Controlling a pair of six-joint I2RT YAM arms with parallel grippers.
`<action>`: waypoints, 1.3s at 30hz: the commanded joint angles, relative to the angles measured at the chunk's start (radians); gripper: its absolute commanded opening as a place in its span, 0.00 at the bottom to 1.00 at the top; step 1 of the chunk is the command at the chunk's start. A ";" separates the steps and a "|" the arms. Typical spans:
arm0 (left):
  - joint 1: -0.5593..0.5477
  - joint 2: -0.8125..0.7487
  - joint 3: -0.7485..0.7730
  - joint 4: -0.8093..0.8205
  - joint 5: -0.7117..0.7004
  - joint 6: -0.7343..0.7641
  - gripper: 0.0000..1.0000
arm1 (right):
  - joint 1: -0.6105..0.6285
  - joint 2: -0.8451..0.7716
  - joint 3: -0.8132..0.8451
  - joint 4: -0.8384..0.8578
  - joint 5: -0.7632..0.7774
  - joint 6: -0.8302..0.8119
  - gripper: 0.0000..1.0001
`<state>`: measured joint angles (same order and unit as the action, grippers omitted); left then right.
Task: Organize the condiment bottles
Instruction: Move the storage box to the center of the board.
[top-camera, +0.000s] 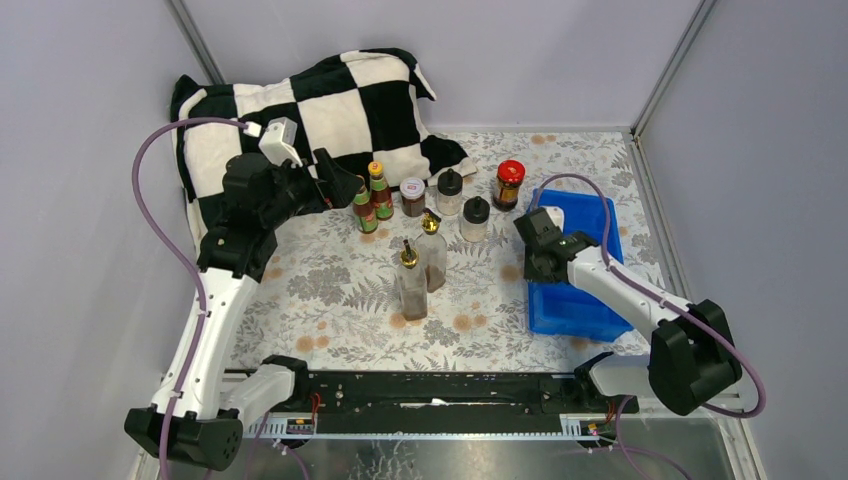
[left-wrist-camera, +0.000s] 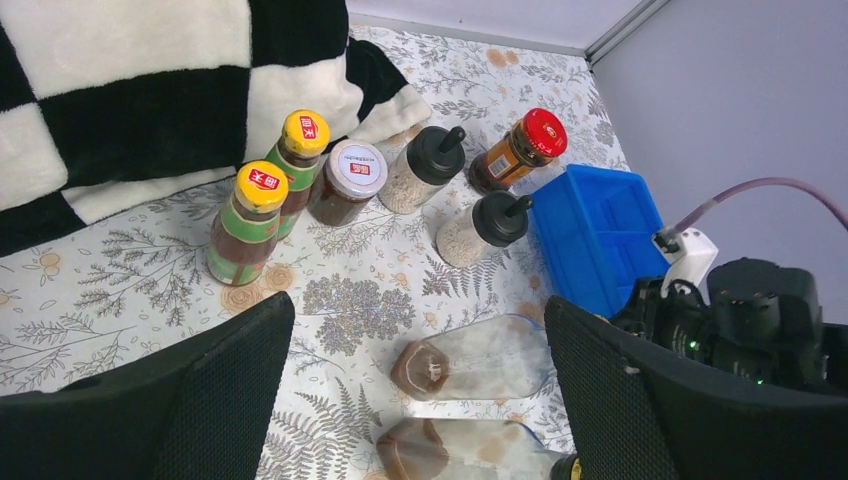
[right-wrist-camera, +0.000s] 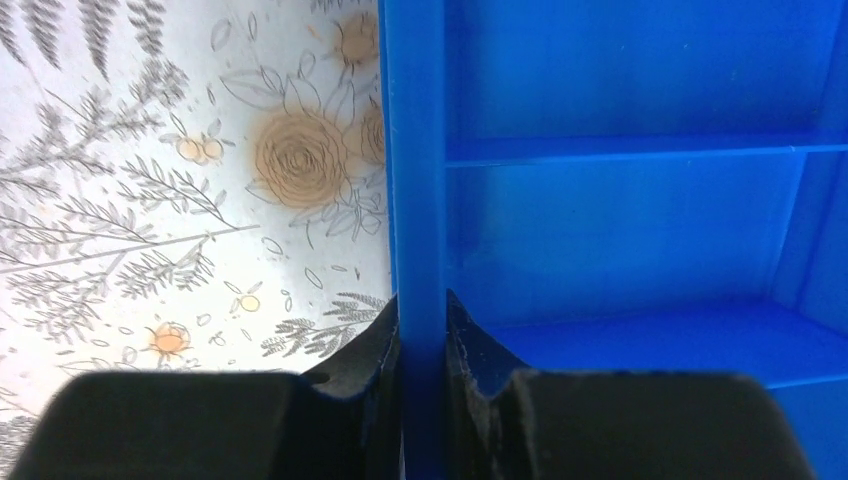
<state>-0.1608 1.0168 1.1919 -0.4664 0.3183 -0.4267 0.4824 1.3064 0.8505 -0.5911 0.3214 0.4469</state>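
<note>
Three grey walls (top-camera: 520, 50), floral tablecloth (top-camera: 330, 290); left end effector (left-wrist-camera: 418, 308) spread, right (right-wrist-camera: 421, 312) pinching tray (right-wrist-camera: 415, 150).

Blue tray (right-wrist-camera: 620, 230): hard plastic, smooth, glossy, soft reflections on the walls. Table cover (top-camera: 330, 290): floral print, smooth, faint sheen. Checkered cushion (left-wrist-camera: 130, 90): plush, fuzzy pile, matt. Orange-capped bottles (left-wrist-camera: 262, 215): glossy caps, printed labels. Gold-spouted bottles (top-camera: 411, 285): clear walls smeared brown inside; spouts shiny, metallic-looking. Shakers (left-wrist-camera: 425, 170): clear bodies, matt black caps. Red-lidded jar (left-wrist-camera: 520, 150): glossy lid. White-lidded jar (left-wrist-camera: 345, 180): satin lid. Left gripper (left-wrist-camera: 418, 305) fingers (left-wrist-camera: 200, 400): matt black, fine grid texture. Right gripper (right-wrist-camera: 422, 330) pads (right-wrist-camera: 365, 365): dark, slightly rough.
</note>
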 joint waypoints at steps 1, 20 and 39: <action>0.008 -0.012 -0.013 -0.007 0.011 -0.018 0.99 | 0.037 -0.028 -0.025 0.053 0.061 0.032 0.00; 0.007 -0.020 -0.058 0.005 -0.005 -0.011 0.99 | 0.281 0.217 0.051 0.148 0.096 0.128 0.00; 0.007 -0.011 -0.060 -0.004 -0.018 0.017 0.99 | 0.285 0.354 0.161 0.165 0.127 0.154 0.12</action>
<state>-0.1608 1.0107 1.1427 -0.4664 0.3084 -0.4313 0.7570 1.6310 0.9966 -0.4572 0.4465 0.5781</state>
